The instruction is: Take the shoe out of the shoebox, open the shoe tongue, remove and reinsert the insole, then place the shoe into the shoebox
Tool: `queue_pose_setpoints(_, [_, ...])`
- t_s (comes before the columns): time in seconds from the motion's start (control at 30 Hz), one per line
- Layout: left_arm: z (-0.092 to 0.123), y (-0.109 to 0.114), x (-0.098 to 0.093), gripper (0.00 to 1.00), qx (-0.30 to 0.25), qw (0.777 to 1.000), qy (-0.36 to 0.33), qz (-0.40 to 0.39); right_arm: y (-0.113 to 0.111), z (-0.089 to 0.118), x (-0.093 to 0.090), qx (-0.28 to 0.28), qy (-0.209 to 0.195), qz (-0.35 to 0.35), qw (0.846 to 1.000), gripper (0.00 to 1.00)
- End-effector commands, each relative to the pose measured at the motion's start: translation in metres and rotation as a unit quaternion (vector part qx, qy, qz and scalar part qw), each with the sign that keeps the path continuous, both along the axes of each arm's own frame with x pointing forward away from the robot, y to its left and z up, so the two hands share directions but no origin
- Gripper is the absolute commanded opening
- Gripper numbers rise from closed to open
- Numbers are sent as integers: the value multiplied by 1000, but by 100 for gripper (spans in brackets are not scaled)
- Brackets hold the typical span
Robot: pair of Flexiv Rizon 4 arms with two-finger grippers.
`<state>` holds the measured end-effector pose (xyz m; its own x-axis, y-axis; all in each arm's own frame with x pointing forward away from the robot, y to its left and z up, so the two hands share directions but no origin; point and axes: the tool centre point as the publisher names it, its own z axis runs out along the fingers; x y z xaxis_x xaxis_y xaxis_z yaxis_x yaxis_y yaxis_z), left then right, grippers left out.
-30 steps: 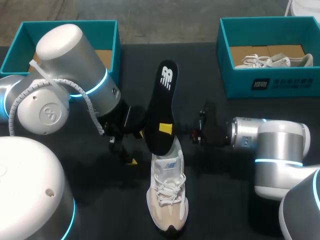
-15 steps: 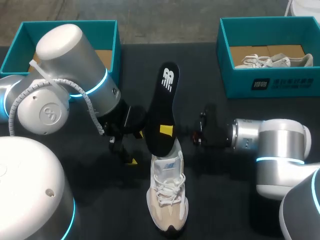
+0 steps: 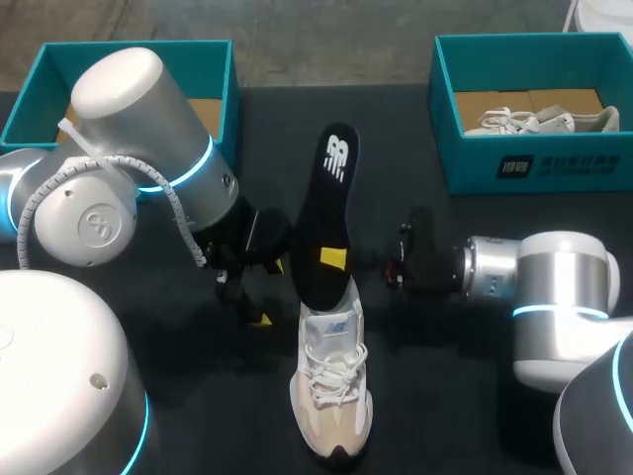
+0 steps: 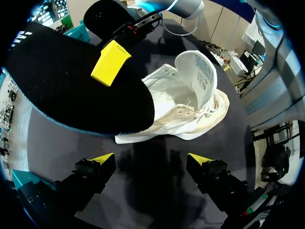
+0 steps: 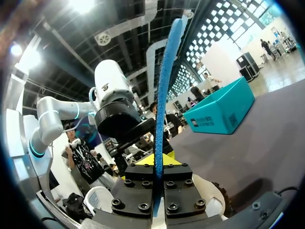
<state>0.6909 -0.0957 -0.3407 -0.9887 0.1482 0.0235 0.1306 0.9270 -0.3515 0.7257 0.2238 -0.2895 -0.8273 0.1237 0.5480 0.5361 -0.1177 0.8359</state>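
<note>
Step in hand: insole removal and reinsertion. The right pincer (image 3: 334,260) is clamped on the black foam insole with blue underside (image 3: 326,198), held at frame centre above the collar of the white-and-beige lace-up sneaker (image 3: 331,391), which lies on the dark table (image 3: 435,396) at lower centre. The left pincer (image 4: 150,160) stands wide and empty just left of the heel. The next move probably calls for feeding the insole down through the collar; against the earliest frame, the right arm has drawn back rightward, shifting the insole slightly right.

Two teal shoeboxes (image 3: 138,46) (image 3: 534,163); two white shoes (image 3: 331,396) (image 3: 524,121), one on the desk (image 3: 445,396), one boxed; one black insole (image 3: 326,213). Two end effectors (image 4: 151,160) (image 5: 158,164).
</note>
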Motion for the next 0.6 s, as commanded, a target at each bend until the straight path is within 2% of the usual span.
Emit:
queue_pose_setpoints(0.03, [-2,-1,-1,100,1,1000,-1,0,-2,2,-1,-2,0,0,1000,0])
queue_pose_setpoints(0.6, [-2,-1,-1,100,1,1000,-1,0,-3,-3,-4,-8,2,12,1000,0])
